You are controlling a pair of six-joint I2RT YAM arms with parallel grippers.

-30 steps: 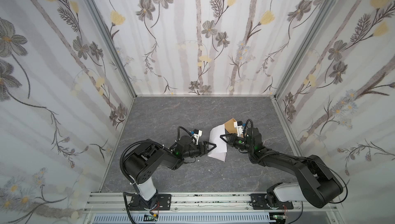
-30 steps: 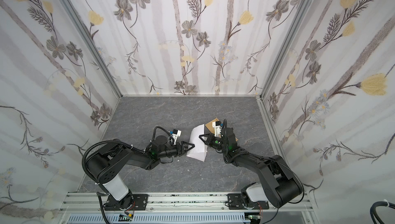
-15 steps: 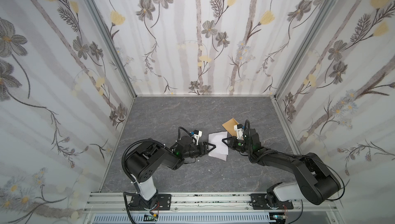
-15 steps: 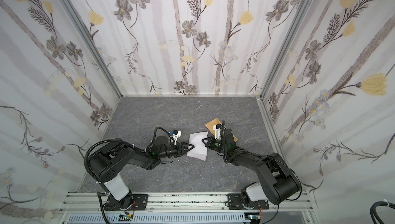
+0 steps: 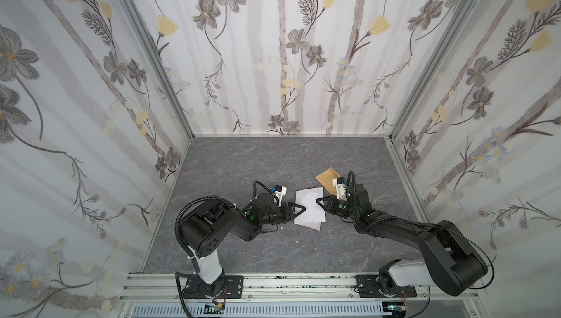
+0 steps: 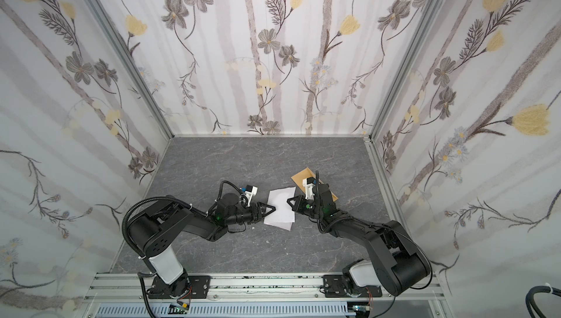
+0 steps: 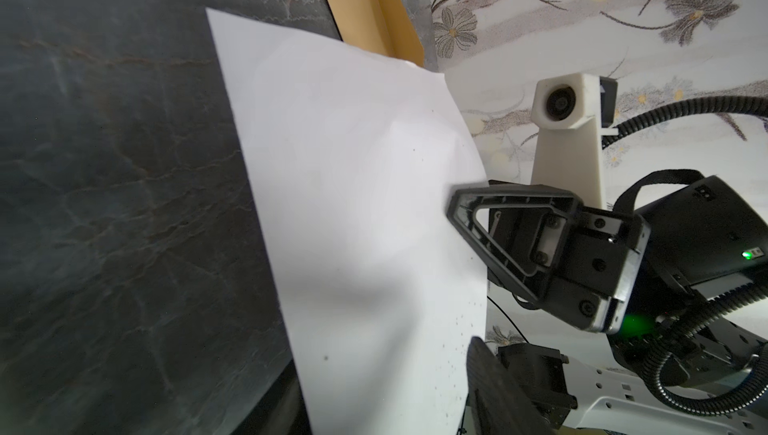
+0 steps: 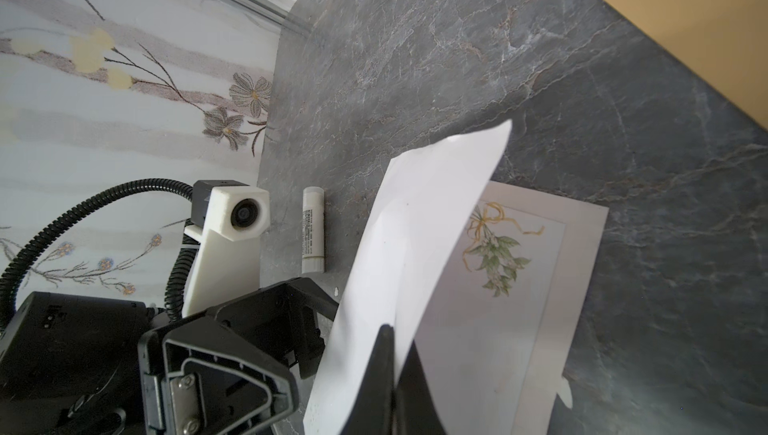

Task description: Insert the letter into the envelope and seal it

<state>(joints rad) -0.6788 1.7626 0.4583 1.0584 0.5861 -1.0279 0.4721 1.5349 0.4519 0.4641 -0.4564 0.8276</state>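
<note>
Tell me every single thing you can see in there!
letter: one, white, middle of the table, folded over
envelope: one, brown, just behind the letter
tube: one, white, lying on the table, seen only from the right wrist
table: one, grey marbled, booth floor
walls: three, flowered, around the table
left arm: one, black, front; jaws open around a letter edge
right arm: one, black, front; jaws shut on the letter

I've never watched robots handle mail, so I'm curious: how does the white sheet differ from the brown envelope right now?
The letter is white with a floral print; the envelope is brown. The letter is bent over, one edge pinched by the right gripper; the envelope lies flat, ungripped. Both are paper, resting on the grey table.
</note>
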